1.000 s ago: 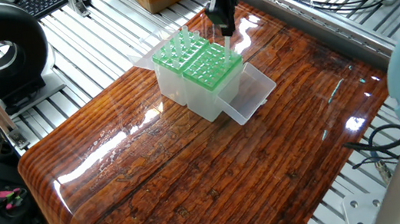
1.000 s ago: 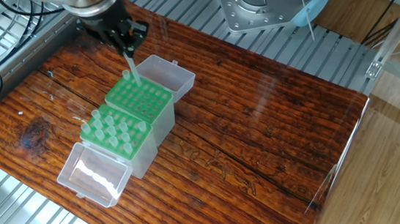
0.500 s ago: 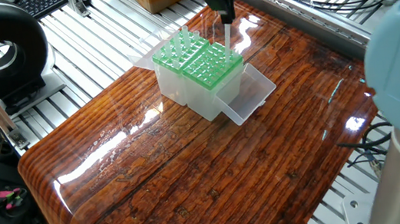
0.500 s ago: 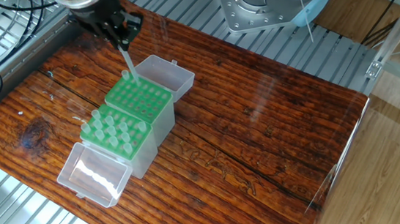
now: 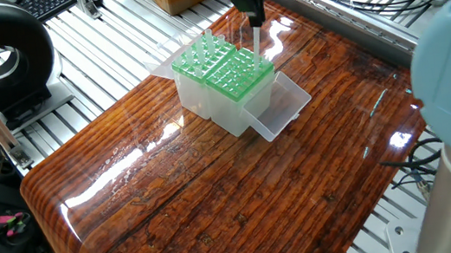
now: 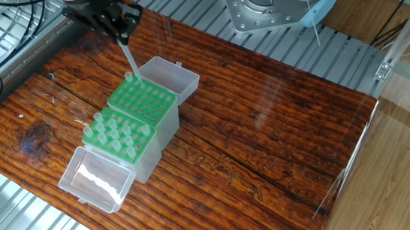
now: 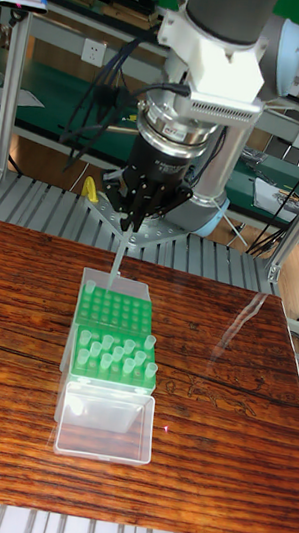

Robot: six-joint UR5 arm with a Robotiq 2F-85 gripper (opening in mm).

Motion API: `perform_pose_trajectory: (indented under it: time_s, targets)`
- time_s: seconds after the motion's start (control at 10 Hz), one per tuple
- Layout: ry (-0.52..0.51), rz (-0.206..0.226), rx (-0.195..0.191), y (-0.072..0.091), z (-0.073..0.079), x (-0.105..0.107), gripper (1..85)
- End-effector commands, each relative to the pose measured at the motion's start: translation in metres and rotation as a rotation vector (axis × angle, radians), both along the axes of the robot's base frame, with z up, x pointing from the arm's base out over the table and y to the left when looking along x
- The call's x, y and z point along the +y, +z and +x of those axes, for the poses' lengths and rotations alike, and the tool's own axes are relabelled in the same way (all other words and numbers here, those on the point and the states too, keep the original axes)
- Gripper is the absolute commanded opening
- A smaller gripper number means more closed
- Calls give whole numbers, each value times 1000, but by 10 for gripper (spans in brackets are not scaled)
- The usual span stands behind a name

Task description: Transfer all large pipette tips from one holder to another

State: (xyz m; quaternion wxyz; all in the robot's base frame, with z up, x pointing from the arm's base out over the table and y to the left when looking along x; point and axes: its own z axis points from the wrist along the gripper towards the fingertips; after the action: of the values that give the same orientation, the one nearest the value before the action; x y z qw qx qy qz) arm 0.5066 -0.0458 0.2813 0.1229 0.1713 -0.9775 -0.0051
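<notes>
Clamping one large pipette tip [image 6: 129,58] between the closed fingers of the gripper [image 6: 122,34], slightly tilted, point still in a hole at the far corner of the nearly empty holder [image 6: 147,104]. Drawing it upward just beside what looks like a seated tip [image 6: 129,78] there. Leaving the remaining tips [image 6: 115,135] standing in the neighbouring partly filled holder [image 6: 135,158]. Probably risking a missed hole because of the tilt: then pressing on the green plate, slipping in the fingers, or knocking the seated tip. Possibly also pushing the light holder sideways.
</notes>
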Motion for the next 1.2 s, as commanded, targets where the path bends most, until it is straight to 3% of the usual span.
perform_pose_trajectory:
  time_s: [0.0,0.5,0.7,1.0,1.1]
  targets:
    - [-9,13,7,17,-2,4,170]
    - [-25,38,-150,40,19,30,170]
    - [-22,53,-163,38,26,41,170]
    - [1,81,-235,33,47,52,170]
    - [8,74,-232,29,50,51,170]
